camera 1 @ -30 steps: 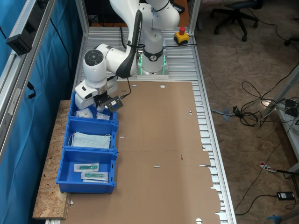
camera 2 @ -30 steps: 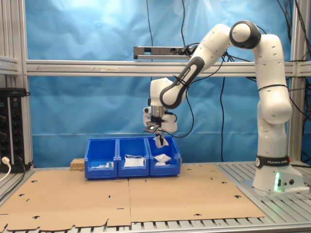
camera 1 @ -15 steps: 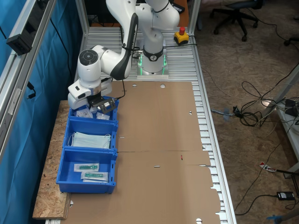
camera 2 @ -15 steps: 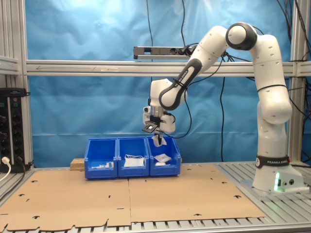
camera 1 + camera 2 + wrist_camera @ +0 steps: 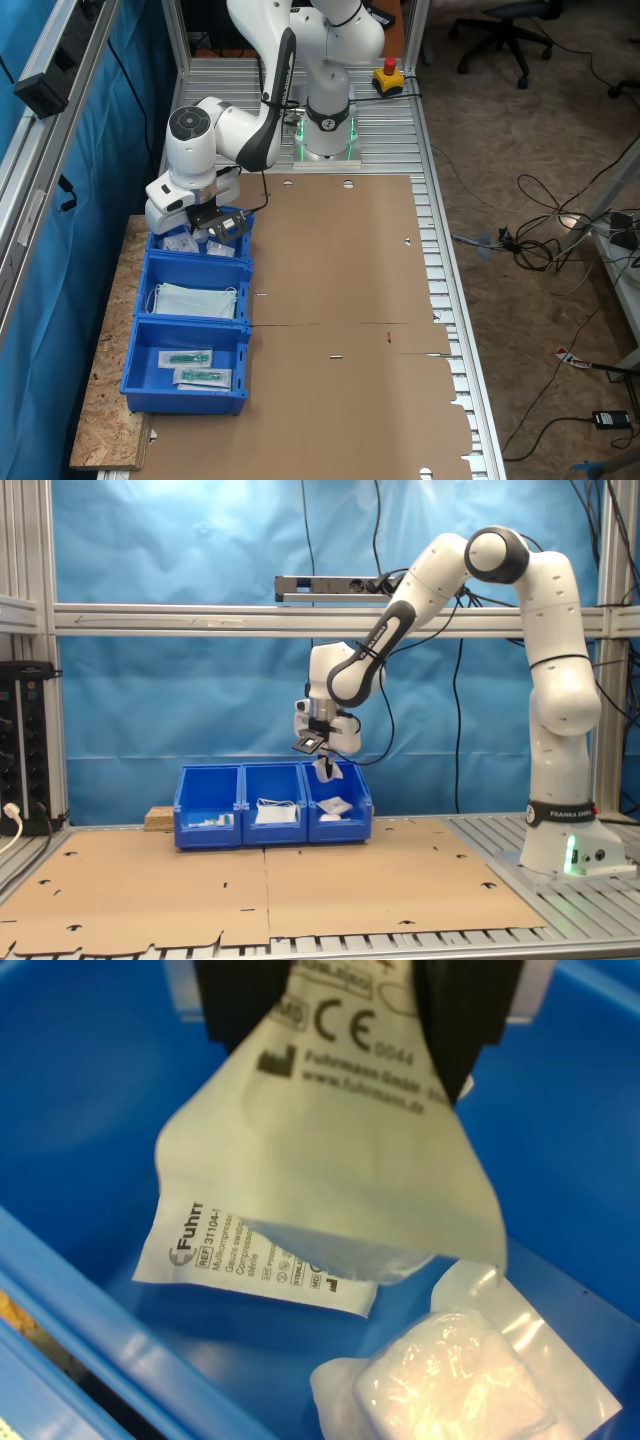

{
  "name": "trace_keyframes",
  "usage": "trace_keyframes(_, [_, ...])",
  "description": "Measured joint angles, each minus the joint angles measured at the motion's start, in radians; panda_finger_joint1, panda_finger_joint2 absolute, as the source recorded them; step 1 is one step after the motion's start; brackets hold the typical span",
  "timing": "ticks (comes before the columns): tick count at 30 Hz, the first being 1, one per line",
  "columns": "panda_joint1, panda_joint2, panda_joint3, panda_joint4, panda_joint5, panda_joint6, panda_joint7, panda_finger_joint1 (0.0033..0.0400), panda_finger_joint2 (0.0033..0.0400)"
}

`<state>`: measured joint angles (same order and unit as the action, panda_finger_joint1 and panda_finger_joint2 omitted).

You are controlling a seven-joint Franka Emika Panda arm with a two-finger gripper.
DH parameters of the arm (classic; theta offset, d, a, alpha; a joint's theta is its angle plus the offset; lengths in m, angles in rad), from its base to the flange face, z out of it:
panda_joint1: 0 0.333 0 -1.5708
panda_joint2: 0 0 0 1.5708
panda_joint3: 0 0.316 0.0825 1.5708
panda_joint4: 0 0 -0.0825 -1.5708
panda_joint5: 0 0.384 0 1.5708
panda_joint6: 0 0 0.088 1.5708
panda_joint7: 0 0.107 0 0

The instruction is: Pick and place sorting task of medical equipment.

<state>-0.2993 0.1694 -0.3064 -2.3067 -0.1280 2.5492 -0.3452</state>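
1. The gripper (image 5: 345, 1000) hangs over the end bin (image 5: 240, 228) of a three-bin blue row, the bin closest to the robot base (image 5: 325, 140), and it's pinched shut on a small whitish packet (image 5: 340, 1150) that dangles down from between the black fingers (image 5: 460, 1020)
2. In the second exterior view you can see that packet (image 5: 324, 771) hanging just above the rim of the bin (image 5: 340, 820) at the second exterior view's right end of the row, not touching the bottom
3. In the wrist view there are already two more packets lying on that bin's floor: a flat white printed one (image 5: 250, 1260) partly under the held packet, and a clear pouch with a white gauze pad (image 5: 460, 1380) inside, just beside it
4. Middle bin (image 5: 195, 300) has light-blue face masks (image 5: 195, 298) stacked in it
5. The far bin (image 5: 185, 370) holds a couple of clear sleeves with green items (image 5: 190, 358)
6. The bins sit along the edge of the bench, next to the brown cardboard sheet (image 5: 350, 300) covering most of it, with a chipboard piece (image 5: 105, 420) under them
7. The arm (image 5: 430, 575) bends down from high up in the second exterior view, blue curtain (image 5: 150, 700) behind it
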Motion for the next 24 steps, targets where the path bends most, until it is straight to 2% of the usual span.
trace_keyframes(19, [0.0,0.0,0.0,0.0,0.0,0.0,0.0,0.0069,0.0069])
trace_keyframes(20, [0.0,0.0,0.0,0.0,0.0,0.0,0.0,0.022,0.022])
trace_keyframes(24, [0.0,0.0,0.0,0.0,0.0,0.0,0.0,0.022,0.022])
